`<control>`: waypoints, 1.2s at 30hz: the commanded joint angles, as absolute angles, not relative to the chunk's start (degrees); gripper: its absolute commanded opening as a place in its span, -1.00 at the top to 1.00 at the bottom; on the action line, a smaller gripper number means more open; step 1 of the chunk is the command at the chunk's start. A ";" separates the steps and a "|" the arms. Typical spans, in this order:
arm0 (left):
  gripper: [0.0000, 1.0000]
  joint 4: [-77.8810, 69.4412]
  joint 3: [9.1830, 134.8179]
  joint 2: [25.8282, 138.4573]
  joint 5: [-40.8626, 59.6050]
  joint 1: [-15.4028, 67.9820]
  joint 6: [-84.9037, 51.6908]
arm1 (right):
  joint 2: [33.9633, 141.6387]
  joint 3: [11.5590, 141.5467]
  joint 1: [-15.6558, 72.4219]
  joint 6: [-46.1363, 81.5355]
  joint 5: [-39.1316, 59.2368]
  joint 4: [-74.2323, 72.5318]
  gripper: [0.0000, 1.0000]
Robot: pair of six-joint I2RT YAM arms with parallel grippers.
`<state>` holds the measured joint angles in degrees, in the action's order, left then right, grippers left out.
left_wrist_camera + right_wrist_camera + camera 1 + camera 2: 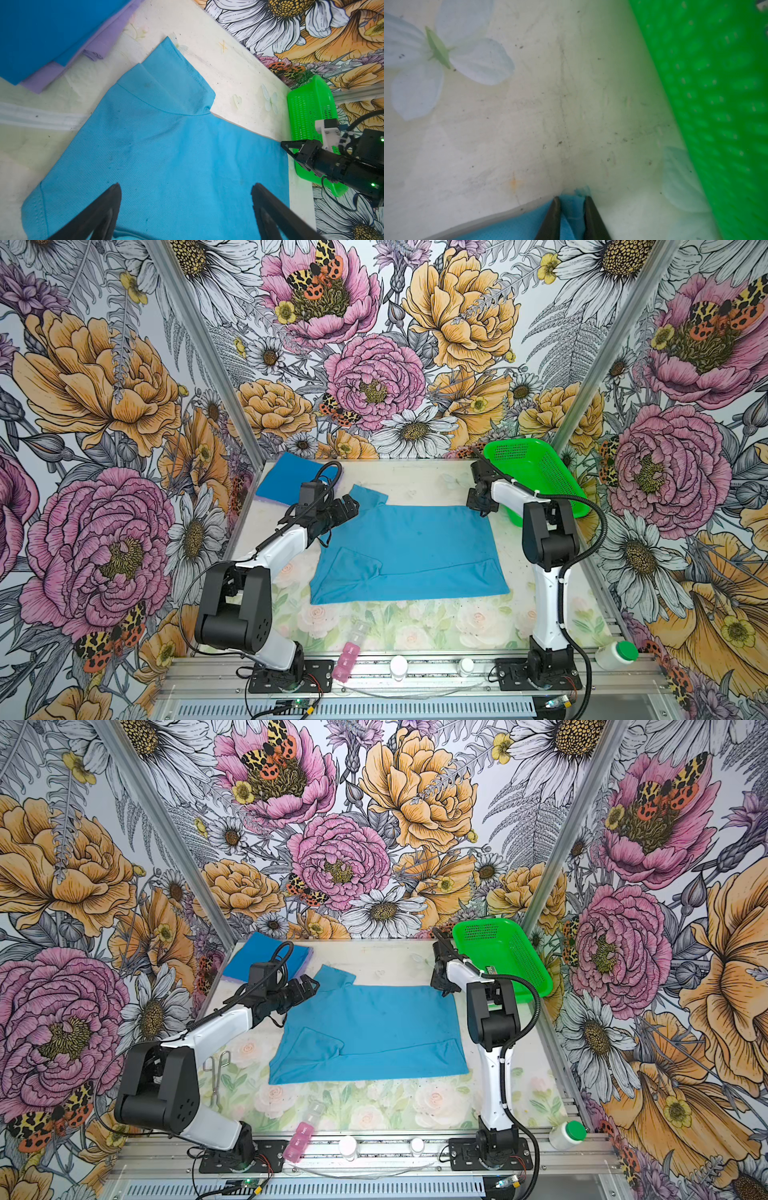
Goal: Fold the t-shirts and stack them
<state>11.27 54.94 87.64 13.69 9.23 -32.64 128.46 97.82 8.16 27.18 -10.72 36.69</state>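
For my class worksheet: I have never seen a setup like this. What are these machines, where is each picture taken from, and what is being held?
The machines are two robot arms mounted at a table. Two pictures look down from two overhead cameras; two come from cameras on the arms' wrists. A teal t-shirt lies spread out. A folded blue shirt rests on a lavender one; a green basket sits at the far right. The left fingers are open, holding nothing; the right fingers pinch the teal shirt's corner.
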 commanded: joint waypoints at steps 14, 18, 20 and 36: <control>-0.97 13.18 66.43 100.12 12.26 9.07 -29.35 | 125.94 99.48 8.92 22.16 -11.35 35.70 1.00; -0.74 15.43 73.64 107.77 9.79 8.96 -26.57 | 124.52 97.99 8.81 20.02 -10.49 34.92 1.00; -0.62 16.29 77.02 110.84 7.93 8.83 -24.84 | 123.69 96.80 8.80 19.70 -9.93 34.34 1.00; -0.05 19.98 103.91 133.05 6.70 8.79 -15.03 | 119.08 89.77 8.90 19.78 -4.97 30.78 1.00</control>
